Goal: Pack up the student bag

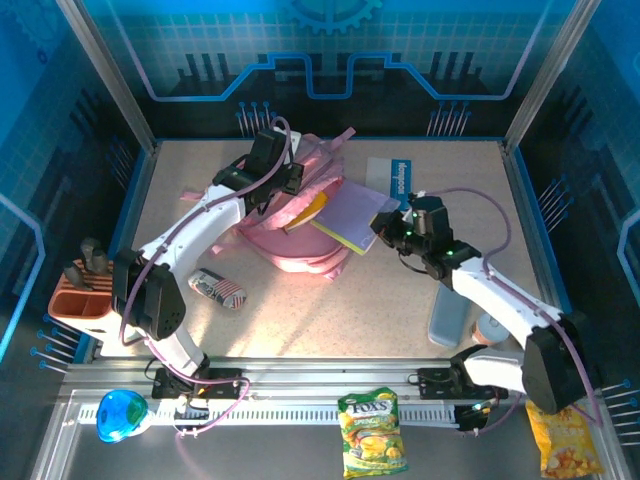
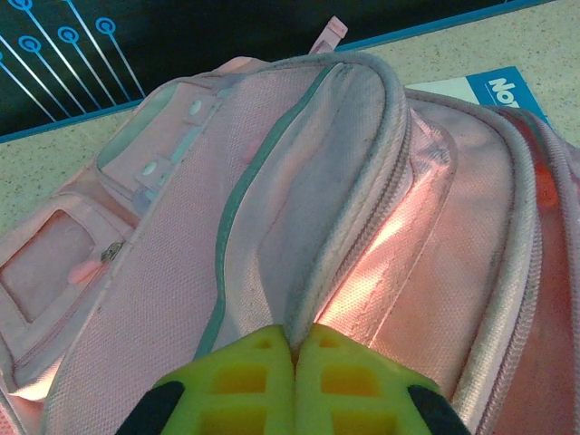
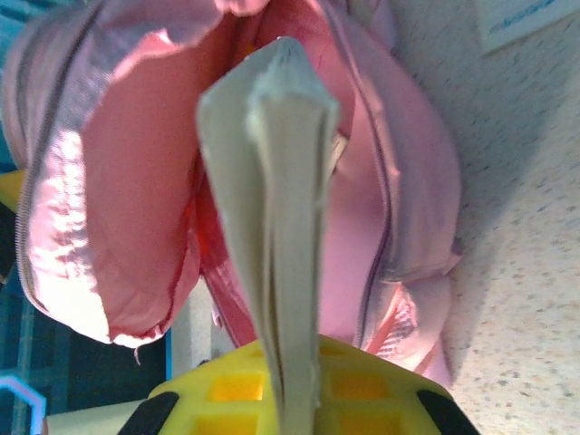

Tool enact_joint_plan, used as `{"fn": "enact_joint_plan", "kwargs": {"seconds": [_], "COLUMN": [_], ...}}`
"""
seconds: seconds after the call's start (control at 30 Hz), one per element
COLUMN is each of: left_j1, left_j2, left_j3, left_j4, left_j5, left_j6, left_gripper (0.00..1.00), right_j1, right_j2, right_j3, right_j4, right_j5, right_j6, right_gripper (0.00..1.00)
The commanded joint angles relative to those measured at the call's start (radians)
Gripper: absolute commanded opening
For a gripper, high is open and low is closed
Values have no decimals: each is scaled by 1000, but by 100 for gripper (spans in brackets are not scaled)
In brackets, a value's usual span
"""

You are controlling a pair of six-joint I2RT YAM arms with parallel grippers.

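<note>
while the left pincer nips the student bag, the right pincer clamps a notebook before it.

Soft pink student bag lies at far centre, main compartment open

We read "FOX'S" on the green-yellow candy bag at the near metal edge of the table, and in the left wrist view white letters starting "No", cut off by the pink bag, on the blue strip of a white sheet; its print is too small in the top view.
</note>
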Motion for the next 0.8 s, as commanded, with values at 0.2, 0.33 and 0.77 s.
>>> {"fn": "enact_joint_plan", "kwargs": {"seconds": [0.2,0.33,0.77], "left_j1": [-6,-6,4], "left_j2": [-86,-94,-112], "left_j3": [15,9,14], "left_j4": [100,89,63], "left_j5": [42,44,37], "left_j6": [-45,-60,-92], "left_gripper": [0,0,0], "right_j1": [78,104,166], "right_j2": [257,370,788], "right_j3": [148,232,625], "right_j4": [285,267,74], "right_j5": [-5,42,83], "right_j6": [143,173,280], "right_gripper": [0,0,4]}}
